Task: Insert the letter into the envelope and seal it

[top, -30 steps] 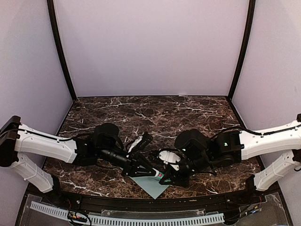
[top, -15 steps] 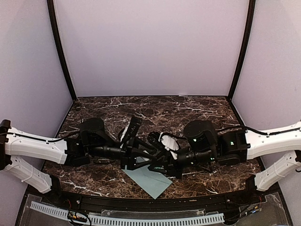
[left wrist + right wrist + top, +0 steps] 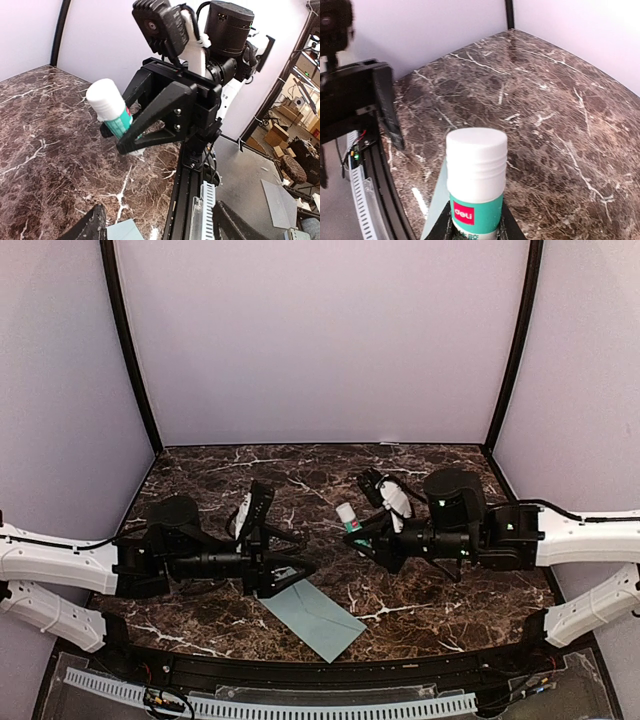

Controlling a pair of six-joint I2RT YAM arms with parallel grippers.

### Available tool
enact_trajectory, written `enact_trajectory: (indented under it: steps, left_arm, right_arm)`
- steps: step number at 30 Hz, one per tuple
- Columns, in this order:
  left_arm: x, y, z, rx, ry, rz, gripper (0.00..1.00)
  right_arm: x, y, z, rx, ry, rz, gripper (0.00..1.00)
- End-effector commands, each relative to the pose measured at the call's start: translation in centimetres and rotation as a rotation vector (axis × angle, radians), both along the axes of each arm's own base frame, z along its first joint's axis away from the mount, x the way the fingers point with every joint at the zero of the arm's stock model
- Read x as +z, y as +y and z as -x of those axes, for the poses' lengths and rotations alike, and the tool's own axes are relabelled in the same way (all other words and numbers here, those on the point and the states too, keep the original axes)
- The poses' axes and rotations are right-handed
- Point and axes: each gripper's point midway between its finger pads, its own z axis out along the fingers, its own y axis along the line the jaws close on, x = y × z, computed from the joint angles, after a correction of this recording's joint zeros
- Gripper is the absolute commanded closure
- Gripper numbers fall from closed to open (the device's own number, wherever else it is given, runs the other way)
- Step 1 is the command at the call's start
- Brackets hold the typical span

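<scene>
The pale teal envelope (image 3: 315, 618) lies flat near the table's front edge; a corner of it (image 3: 122, 233) shows in the left wrist view and a strip of it (image 3: 435, 200) in the right wrist view. The letter is not visible. My right gripper (image 3: 356, 532) (image 3: 476, 222) is shut on a white-capped glue stick (image 3: 346, 514) (image 3: 476, 172) (image 3: 111, 112), held upright above the table behind the envelope. My left gripper (image 3: 283, 545) (image 3: 160, 229) stands open and empty, just left of the envelope's far corner.
The dark marble table (image 3: 330, 475) is walled by lilac panels on three sides. A black rail (image 3: 300, 672) and a white slotted cable duct (image 3: 205, 210) run along the near edge. The two grippers face each other, a short gap between them.
My left gripper has let go of the glue stick, opened and drawn back to the left. The right gripper has lifted the glue stick off the envelope, up and toward the back.
</scene>
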Motion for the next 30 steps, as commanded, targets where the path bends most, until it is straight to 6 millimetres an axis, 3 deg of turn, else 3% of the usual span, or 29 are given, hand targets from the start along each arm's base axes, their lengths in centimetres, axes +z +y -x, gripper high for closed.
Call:
enact_trajectory:
  steps: [1,7,14,19,22,25,30]
  left_arm:
    - [-0.6,2.6,-3.4,0.242,-0.032,-0.055,0.27]
    - [-1.3,6.9,-7.1,0.541,-0.081,-0.137,0.26]
    - [-1.6,10.1,-8.5,0.699,-0.11,-0.206,0.25]
    - [-1.5,10.9,-8.8,0.733,-0.12,-0.216,0.25]
    - [-1.6,11.2,-9.0,0.754,-0.123,-0.226,0.25]
    - [-1.7,11.5,-9.2,0.772,-0.126,-0.233,0.25]
    - [-1.8,12.0,-9.4,0.8,-0.133,-0.243,0.25]
  right_arm:
    - [-2.3,-2.1,-3.8,-0.116,0.027,0.065,1.0]
    - [-5.7,-4.4,-8.2,-0.257,0.107,0.149,1.0]
    - [-12.0,-7.5,-12.7,-0.439,0.25,0.372,1.0]
    - [-15.4,-8.8,-14.4,-0.506,0.287,0.484,1.0]
    - [-16.3,-9.1,-14.8,-0.517,0.309,0.497,0.99]
    - [-17.1,-9.3,-15.1,-0.528,0.32,0.508,0.89]
    - [-18.0,-9.6,-15.2,-0.543,0.326,0.521,0.83]
